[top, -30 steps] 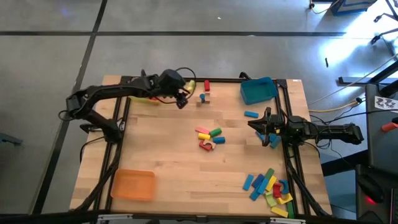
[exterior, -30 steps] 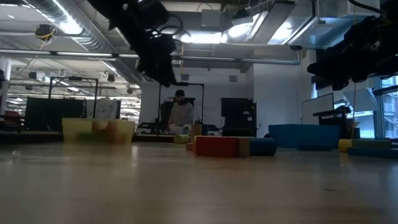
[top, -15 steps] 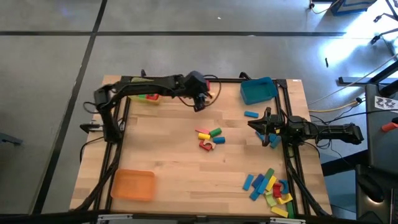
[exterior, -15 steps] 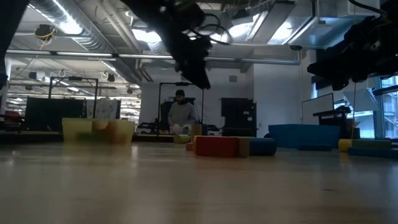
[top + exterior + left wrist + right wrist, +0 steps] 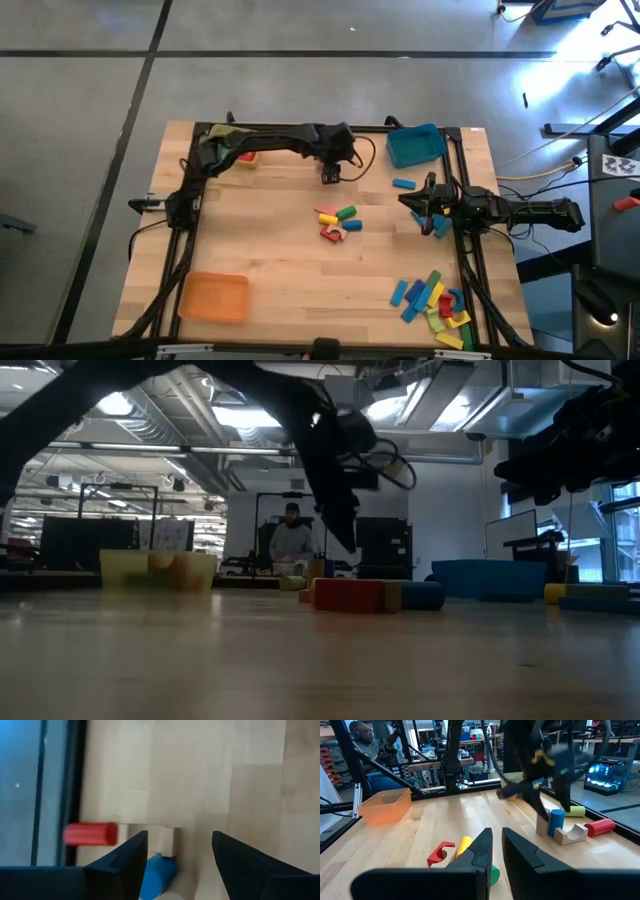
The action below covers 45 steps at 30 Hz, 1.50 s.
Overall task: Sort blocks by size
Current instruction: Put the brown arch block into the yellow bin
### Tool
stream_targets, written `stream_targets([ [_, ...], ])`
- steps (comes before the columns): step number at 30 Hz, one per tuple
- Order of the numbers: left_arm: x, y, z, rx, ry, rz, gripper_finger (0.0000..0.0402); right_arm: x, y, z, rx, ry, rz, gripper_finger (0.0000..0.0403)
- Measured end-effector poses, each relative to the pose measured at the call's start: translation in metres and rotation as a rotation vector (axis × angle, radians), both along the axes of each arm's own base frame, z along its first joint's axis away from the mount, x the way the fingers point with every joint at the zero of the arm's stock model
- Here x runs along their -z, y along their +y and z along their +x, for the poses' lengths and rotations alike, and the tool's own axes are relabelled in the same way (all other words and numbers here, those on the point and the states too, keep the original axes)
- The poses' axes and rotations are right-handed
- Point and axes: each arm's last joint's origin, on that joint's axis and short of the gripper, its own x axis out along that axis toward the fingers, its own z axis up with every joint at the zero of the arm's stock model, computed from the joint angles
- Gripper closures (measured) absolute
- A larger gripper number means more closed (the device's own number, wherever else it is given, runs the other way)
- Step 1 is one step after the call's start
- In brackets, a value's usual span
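My left gripper hangs open near the table's far edge, pointing steeply down and holding nothing. Just under it is a small group of blocks: a red cylinder, a bare wooden block and a blue cylinder, which stands upright beside a wooden arch. More blocks lie mid-table, and a pile of blocks lies at the near right. My right gripper waits shut at the right side, level, holding nothing.
A blue tray sits at the far right corner and an orange tray at the near left. A yellow tray at the far left is partly under my left arm. Several blue blocks lie near my right gripper.
My left gripper has swung from beside the yellow tray toward the table's right edge along the far edge. It has sunk lower and rolled about its own axis, and now hangs over the red, blue and wooden blocks. Its fingers have stayed open.
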Motion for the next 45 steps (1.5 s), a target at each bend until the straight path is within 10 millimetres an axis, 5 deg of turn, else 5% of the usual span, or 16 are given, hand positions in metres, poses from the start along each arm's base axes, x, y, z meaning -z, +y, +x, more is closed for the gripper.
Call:
stream_targets([
  [6,0.027,0.013,0.001,-0.002,0.059,-0.014,0.0198,0.000,0.000,0.000,0.000,0.000,0.000,0.0357],
  [22,0.043,0.029,-0.003,-0.001,0.054,-0.053,0.0203,0.003,0.000,0.002,0.000,0.041,-0.001,0.0357],
  [45,0.052,0.029,0.001,0.085,0.089,0.001,0.0372,0.004,0.000,0.003,0.008,0.053,0.001,0.0357],
])
